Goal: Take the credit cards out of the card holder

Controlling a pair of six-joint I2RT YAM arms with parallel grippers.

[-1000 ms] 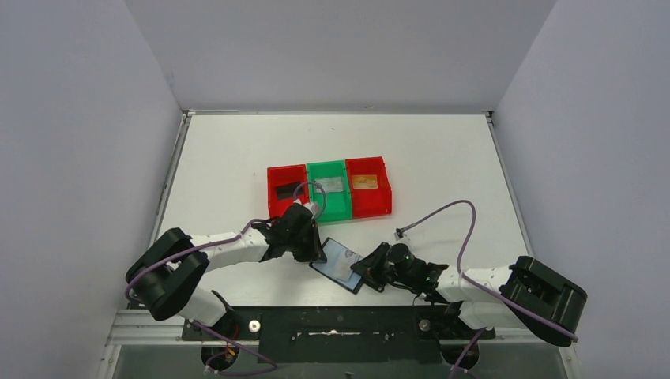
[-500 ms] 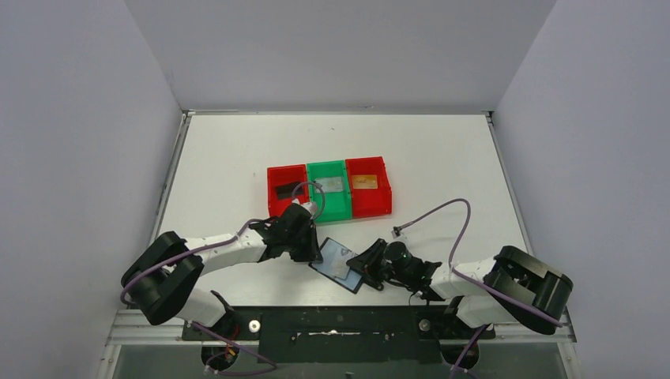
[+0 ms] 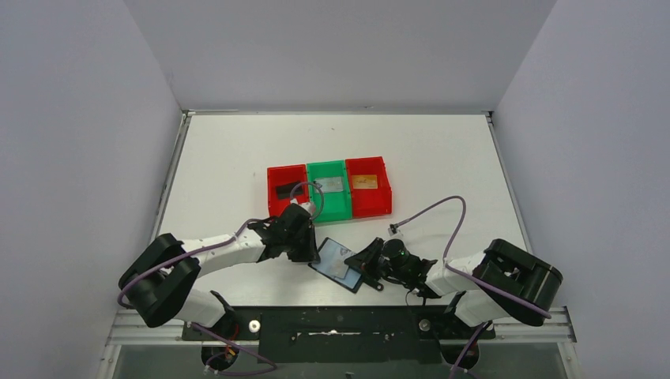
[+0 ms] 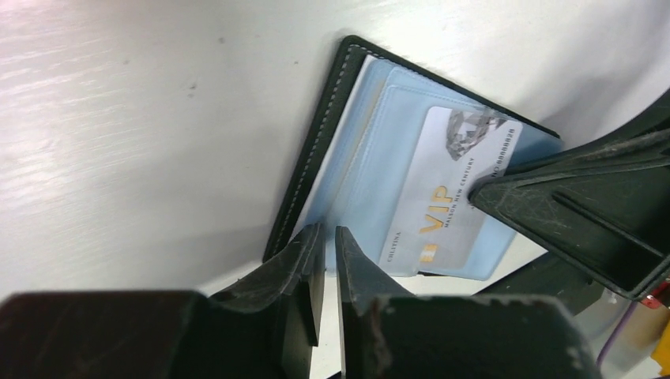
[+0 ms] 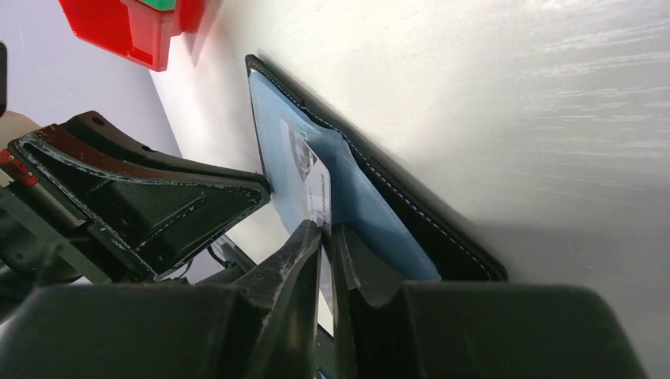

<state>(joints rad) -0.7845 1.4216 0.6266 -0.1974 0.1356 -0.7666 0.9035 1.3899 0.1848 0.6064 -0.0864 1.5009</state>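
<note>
Holder [image 3: 340, 265] lies open by the bench's [image 3: 442, 174] near edge, left gripper [image 4: 325, 253] barely open at its rim, right gripper [image 5: 325, 237] closed on a VIP card [image 4: 450, 189] half in its pocket, while three cards [image 3: 334, 184] already sit in the bins [image 3: 371, 207].

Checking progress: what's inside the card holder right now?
One pale VIP card sits in the blue-grey pocket of the card holder, its edge pinched by the right gripper. Whether other cards lie beneath it or in other pockets is covered.

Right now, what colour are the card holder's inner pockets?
Pale blue pockets, best in left wrist view.
</note>
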